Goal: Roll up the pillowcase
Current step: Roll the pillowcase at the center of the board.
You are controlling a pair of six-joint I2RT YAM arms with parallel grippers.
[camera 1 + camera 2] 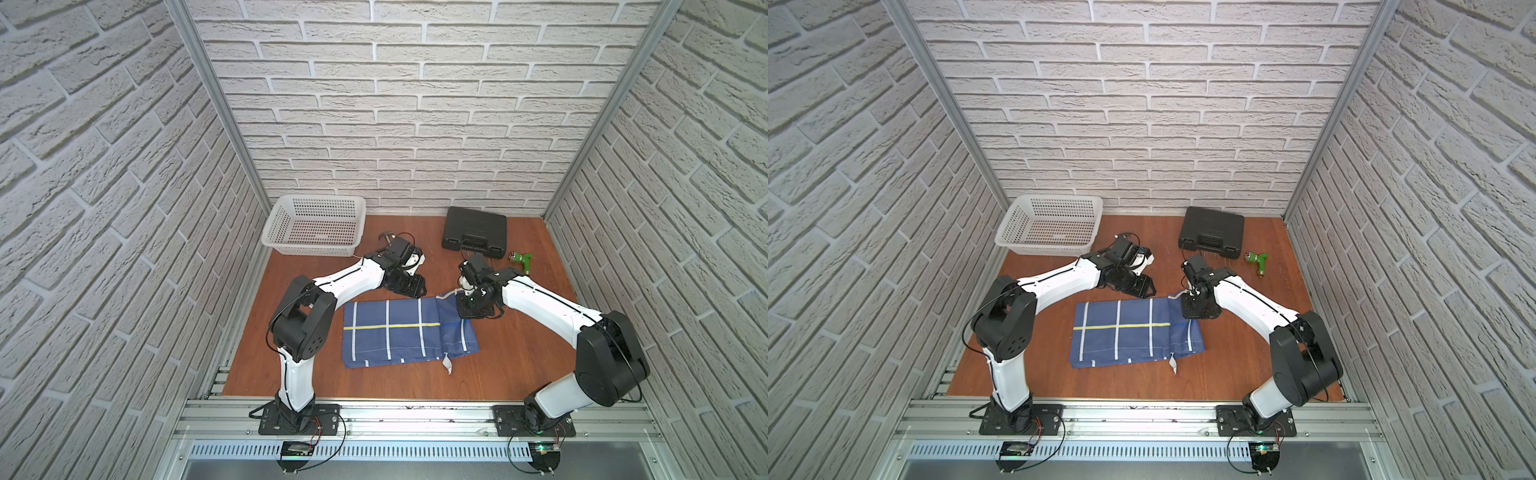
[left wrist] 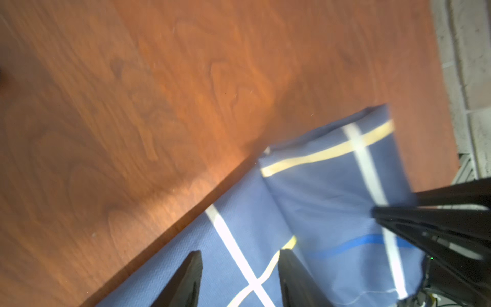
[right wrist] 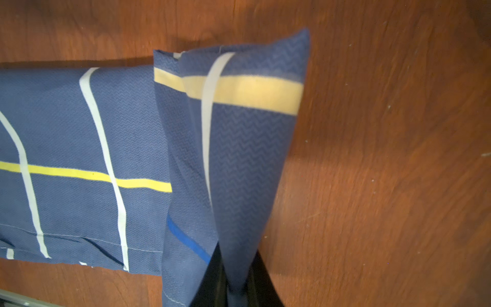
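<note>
Wooden tabletop [image 1: 519,353], pillowcase [image 1: 390,332] corner in right hand [image 3: 235,281], left hand [image 2: 240,256] above far edge.

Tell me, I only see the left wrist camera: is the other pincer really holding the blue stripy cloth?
Observer: Yes. The right wrist view shows the right pincer shut on a lifted fold of the navy-blue pillowcase with white and yellow stripes.
Operator: Is it rolled up yet?
Observer: No. In both top views most of it lies flat; only the end under the right pincer is folded over.
Operator: What else is around?
Observer: At the back stand a white slotted plastic basket, a closed black plastic case and a small green drill-like toy.
</note>
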